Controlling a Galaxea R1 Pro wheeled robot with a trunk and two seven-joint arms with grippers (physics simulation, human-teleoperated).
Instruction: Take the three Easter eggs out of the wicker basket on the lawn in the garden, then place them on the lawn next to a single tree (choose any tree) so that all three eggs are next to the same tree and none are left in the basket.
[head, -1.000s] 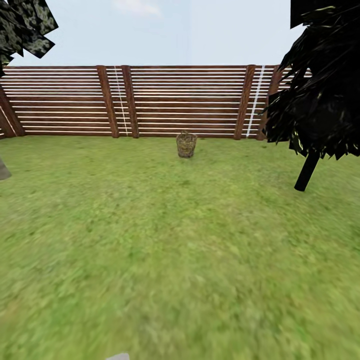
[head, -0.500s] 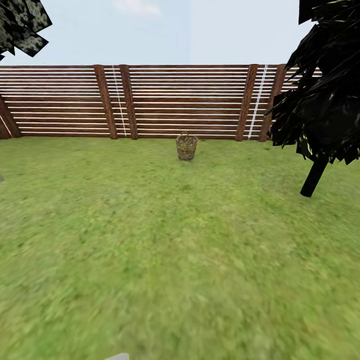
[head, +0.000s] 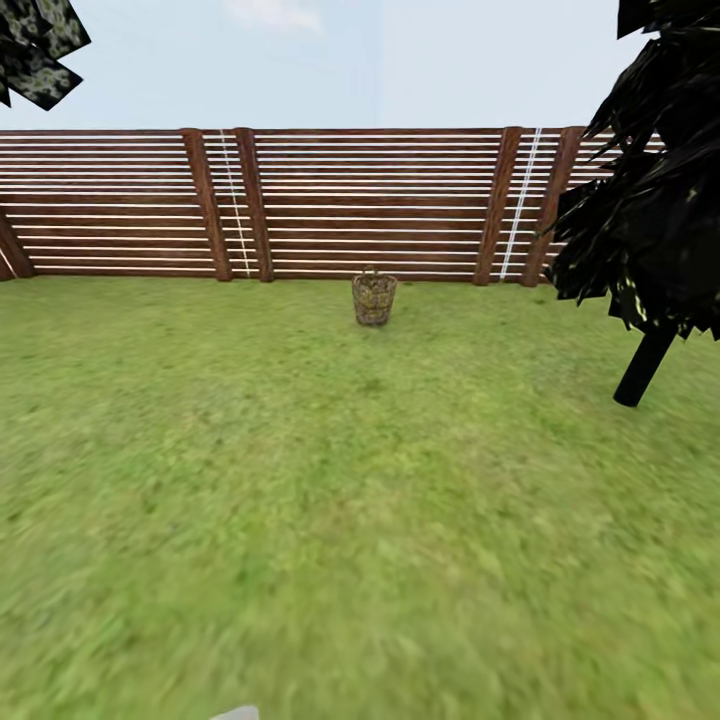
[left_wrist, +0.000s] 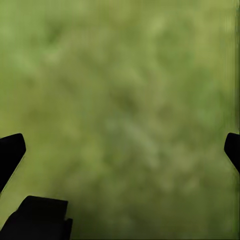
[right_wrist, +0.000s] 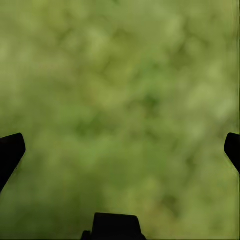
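**Observer:** Report the position of the wicker basket (head: 374, 298).

**Operator:** On my head view it stands upright on the lawn (head: 330, 500), far ahead and near the middle of the picture, just in front of the slatted wooden fence (head: 370, 200). A dark tree with a thin black trunk (head: 645, 365) stands to its right, well apart from it. I cannot make out the basket's contents at this range.

**Observer:** Position of the basket relative to the hands?

**Operator:** Well apart. Both wrist cameras look down on blurred grass, with no basket in them.

**Observer:** State of the left hand (left_wrist: 120, 150)?

**Operator:** Spread wide. One dark fingertip (left_wrist: 10, 152) sits at each side edge of its wrist picture, with bare grass between. It holds nothing and touches nothing.

**Observer:** State of the right hand (right_wrist: 120, 150)?

**Operator:** Same condition. The fingertips (right_wrist: 10, 150) are spread to the side edges of its wrist picture, nothing is held, and it hangs clear of the grass.
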